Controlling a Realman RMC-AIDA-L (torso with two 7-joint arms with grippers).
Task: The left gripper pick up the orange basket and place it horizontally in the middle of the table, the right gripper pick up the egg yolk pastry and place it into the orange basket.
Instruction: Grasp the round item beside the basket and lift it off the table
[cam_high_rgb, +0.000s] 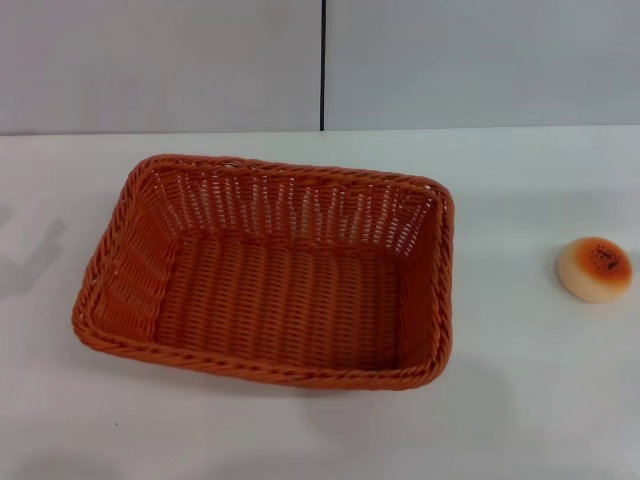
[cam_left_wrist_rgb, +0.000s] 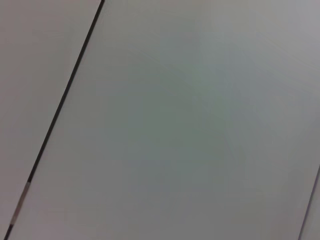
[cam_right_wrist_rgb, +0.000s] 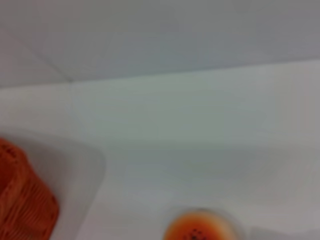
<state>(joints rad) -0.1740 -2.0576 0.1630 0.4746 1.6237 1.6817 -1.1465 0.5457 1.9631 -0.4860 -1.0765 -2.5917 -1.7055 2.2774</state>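
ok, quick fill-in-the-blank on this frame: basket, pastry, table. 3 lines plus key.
1. The orange basket holds ____ items.
2. The egg yolk pastry sits on the ____, apart from the basket.
3. In the head view the pastry lies on the basket's ____ side, by the robot's own sides.

Missing words: no; table; right

Woven wicker orange basket (matt table)

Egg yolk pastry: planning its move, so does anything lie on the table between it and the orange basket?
Nothing visible does. The egg yolk pastry sits apart, to the right of the orange basket, with only bare table between them. The basket is empty.
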